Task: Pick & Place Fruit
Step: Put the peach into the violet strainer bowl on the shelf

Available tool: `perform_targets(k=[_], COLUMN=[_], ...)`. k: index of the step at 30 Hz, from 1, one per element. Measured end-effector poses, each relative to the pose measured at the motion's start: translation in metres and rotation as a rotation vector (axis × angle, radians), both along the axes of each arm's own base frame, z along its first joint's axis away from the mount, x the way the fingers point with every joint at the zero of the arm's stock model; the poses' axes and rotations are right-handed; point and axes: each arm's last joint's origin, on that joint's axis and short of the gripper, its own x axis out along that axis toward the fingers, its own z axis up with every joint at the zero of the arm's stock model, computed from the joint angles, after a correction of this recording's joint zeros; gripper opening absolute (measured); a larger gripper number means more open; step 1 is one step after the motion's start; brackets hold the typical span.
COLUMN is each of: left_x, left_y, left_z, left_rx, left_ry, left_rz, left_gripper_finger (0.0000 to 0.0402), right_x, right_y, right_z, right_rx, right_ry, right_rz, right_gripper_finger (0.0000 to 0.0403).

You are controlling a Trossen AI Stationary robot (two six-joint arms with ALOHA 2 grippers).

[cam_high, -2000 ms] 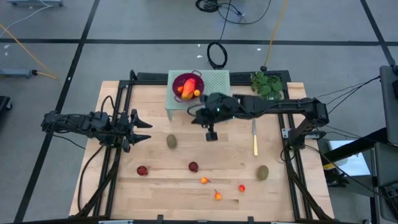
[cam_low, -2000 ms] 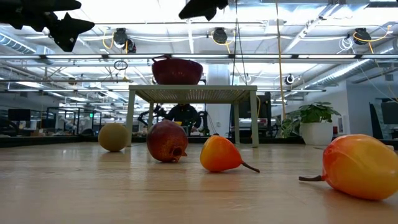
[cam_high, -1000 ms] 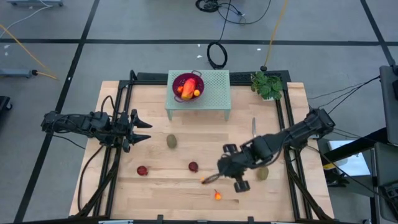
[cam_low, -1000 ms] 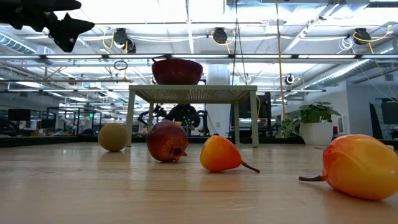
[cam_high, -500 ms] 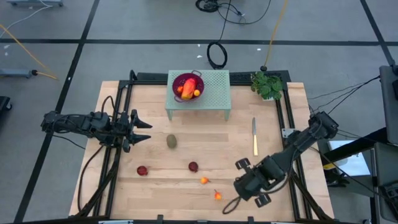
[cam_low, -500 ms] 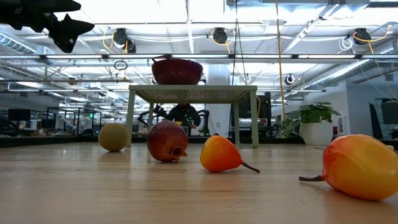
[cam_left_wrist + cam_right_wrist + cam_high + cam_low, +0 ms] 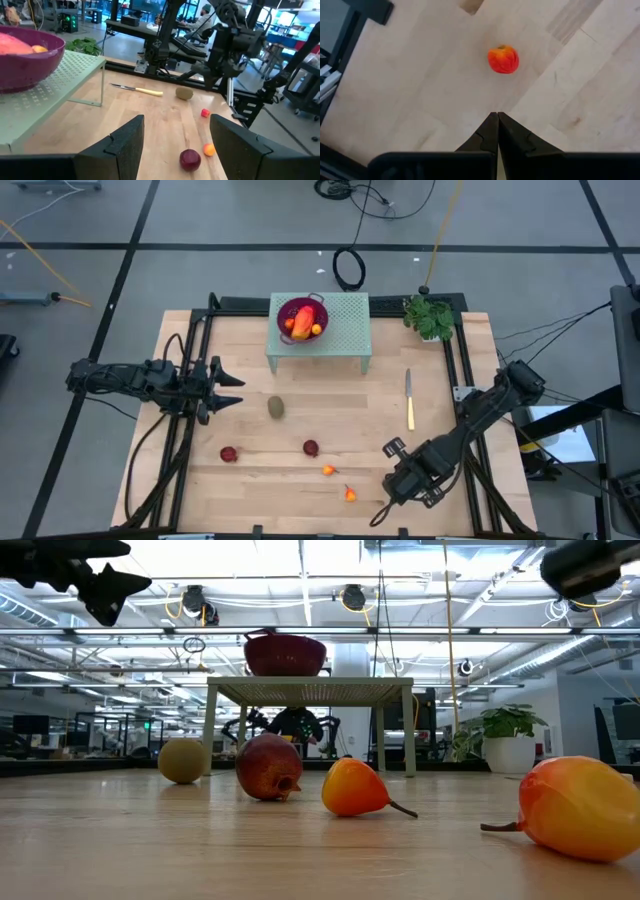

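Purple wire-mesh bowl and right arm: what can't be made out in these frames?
- Purple wire-mesh bowl: low view hides its contents behind its wall; left wrist view cuts it at the edge.
- Small orange-red fruit: in the high view the right arm hides it.
- Right gripper: low view crops it off the top.

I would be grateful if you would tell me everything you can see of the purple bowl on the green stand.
The purple bowl is round with a wire-mesh wall and small handles at its rim, as far as the high view shows. It sits upright on the perforated pale green stand, toward the stand's left part, at the far side of the wooden table. Inside lie a red-orange oblong fruit and small orange ones. Neither gripper touches it. In the low view it shows dark red atop the stand.
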Motion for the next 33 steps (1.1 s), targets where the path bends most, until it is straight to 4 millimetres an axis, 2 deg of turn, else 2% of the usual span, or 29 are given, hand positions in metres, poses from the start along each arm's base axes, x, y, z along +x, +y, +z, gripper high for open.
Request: perform_targets(k=[5,10,18,25,28,33], left_x=[0.0,0.0,0.0,0.0,0.0,0.0], left_y=[0.0,0.0,0.0,0.0,0.0,0.0], left_z=[0.0,0.0,0.0,0.0,0.0,0.0], left_rx=[-0.024,-0.025,-0.025,-0.024,-0.024,-0.023], left_ry=[0.001,0.002,0.002,0.003,0.002,0.003], left_rz=[0.002,0.002,0.002,0.002,0.002,0.002], left_gripper_finger=[0.0228,0.0228,0.0228,0.0228,0.0228,0.0228], right_x=[0.004,0.009,0.016,0.01,0.009,0.011], right_y=[-0.007,-0.007,0.0,-0.002,-0.004,-0.001], right_z=[-0.007,-0.008,-0.007,-0.03,-0.037,-0.036], right_rx=[0.001,0.025,0.081,0.138,0.093,0.048], right_ry=[0.001,-0.039,-0.146,-0.121,-0.146,-0.219], right_rz=[-0.026,0.013,0.156,0.227,0.209,0.25], right_gripper_finger=[0.0008,0.0041,0.014,0.0227,0.0242,0.0239])
